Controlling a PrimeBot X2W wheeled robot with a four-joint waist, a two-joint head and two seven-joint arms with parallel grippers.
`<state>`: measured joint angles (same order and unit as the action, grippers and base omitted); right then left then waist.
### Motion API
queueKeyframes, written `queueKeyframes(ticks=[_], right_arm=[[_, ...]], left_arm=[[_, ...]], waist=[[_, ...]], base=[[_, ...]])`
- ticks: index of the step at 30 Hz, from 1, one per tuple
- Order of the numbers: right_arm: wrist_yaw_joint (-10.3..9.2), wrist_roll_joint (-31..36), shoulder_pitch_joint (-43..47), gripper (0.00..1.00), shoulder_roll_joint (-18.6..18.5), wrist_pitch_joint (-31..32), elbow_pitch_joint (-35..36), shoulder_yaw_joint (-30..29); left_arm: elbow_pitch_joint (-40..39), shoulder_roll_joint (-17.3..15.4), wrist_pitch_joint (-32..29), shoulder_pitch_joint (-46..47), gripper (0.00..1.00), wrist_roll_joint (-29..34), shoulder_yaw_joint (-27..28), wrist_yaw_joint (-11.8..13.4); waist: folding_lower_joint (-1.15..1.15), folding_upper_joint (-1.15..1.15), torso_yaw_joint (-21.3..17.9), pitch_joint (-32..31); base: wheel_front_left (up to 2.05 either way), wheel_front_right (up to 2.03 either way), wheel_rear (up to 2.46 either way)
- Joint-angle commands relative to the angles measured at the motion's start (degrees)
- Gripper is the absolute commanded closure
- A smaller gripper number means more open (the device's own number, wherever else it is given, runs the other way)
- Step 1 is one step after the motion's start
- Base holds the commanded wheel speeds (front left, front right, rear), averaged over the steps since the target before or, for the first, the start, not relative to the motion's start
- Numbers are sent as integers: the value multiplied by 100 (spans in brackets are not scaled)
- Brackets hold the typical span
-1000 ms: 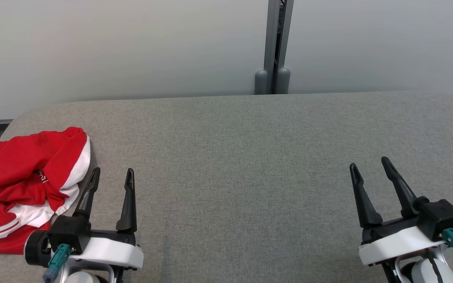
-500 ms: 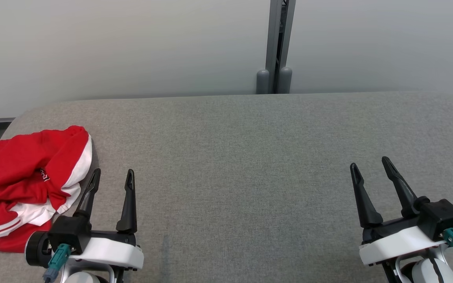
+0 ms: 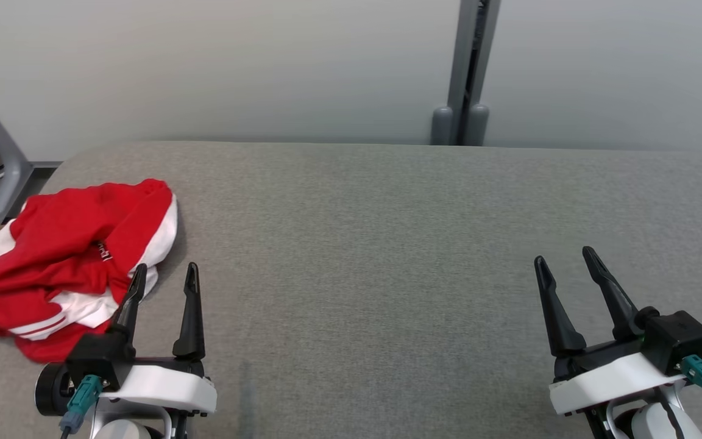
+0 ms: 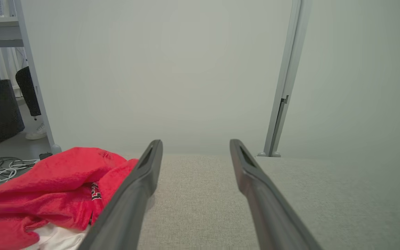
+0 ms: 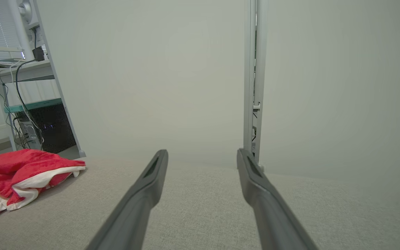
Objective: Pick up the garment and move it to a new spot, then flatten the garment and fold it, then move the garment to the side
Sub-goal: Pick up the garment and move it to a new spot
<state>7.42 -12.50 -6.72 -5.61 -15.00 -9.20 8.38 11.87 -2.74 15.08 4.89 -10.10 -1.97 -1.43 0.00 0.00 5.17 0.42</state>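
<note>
Sitting crumpled at the left side of the head view, the red and white garment (image 3: 77,256) is bunched in a heap on the gray fabric table (image 3: 387,244), close to its left end. Some small lettering (image 3: 105,250) shows in one of the folds, too tiny to read.

The left gripper (image 3: 166,266) hangs at the lower left of the frame, with both dark fingers spread apart and nothing between them. Its outer finger (image 3: 131,299) overlaps the heap's right edge in the picture, but from up there I can't say if it's actually touching. In that arm's own camera, the heap sits at the lower left, just beside the finger on that side. Bare gray fabric shows between the two fingers.

Over at the lower right of the head view, the right gripper (image 3: 562,254) is spread wide too. It's empty and well apart from the garment.

Behind the table there's a plain pale wall (image 3: 205,61) with a gray post (image 3: 470,61) right of center at the top.
</note>
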Motion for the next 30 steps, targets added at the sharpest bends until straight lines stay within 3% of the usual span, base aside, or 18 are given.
queueKeyframes(ticks=[1, 20, 30], right_arm=[[12, -46, 12, 0, -14, -27, -6, 19], [12, -326, -62, 0, 4, -23, -58, 264], [12, -420, -96, 0, -18, -20, -38, 349]], left_arm=[[30, -28, 13, 81, 0, -32, 31, 40], [203, -26, 13, 128, 0, -132, 142, -6], [244, -24, 13, 104, 0, -185, 196, -54]], waist=[[0, 0, 156, 7], [0, 0, 1707, 86], [0, 0, 2060, 104]], base=[[0, 0, 0], [0, 0, 0], [0, 0, 0]])
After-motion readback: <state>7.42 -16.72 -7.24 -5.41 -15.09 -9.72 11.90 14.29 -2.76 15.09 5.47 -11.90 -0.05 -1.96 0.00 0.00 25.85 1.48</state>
